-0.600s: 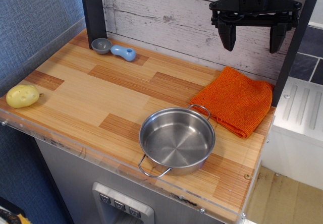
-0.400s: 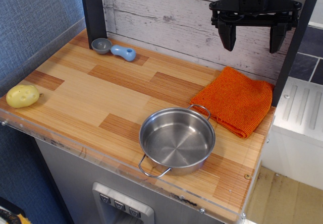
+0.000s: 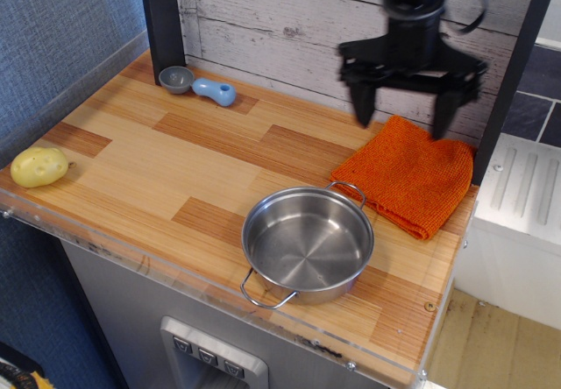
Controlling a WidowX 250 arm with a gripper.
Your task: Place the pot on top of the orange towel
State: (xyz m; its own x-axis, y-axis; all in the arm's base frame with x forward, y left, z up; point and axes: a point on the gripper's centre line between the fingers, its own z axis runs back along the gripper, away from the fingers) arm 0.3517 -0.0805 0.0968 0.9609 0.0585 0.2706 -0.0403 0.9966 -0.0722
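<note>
The shiny steel pot (image 3: pixel 307 244) with two wire loop handles stands empty on the wooden counter near its front edge. The orange towel (image 3: pixel 408 174) lies folded just behind and to the right of it, its near corner close to the pot's back handle. My gripper (image 3: pixel 401 116) hangs open and empty above the towel's back left edge, well above and behind the pot, with its two black fingers spread wide.
A scoop with a small grey bowl (image 3: pixel 176 79) and a light blue handle lies at the back left. A yellow potato (image 3: pixel 39 166) sits at the left edge. A whitewashed plank wall (image 3: pixel 289 30) backs the counter (image 3: pixel 175 170). A black post (image 3: pixel 163 21) stands back left.
My gripper has come down and moved left, from high above the towel's back right to just over its back left edge. It stays open. The pot and towel have not moved.
</note>
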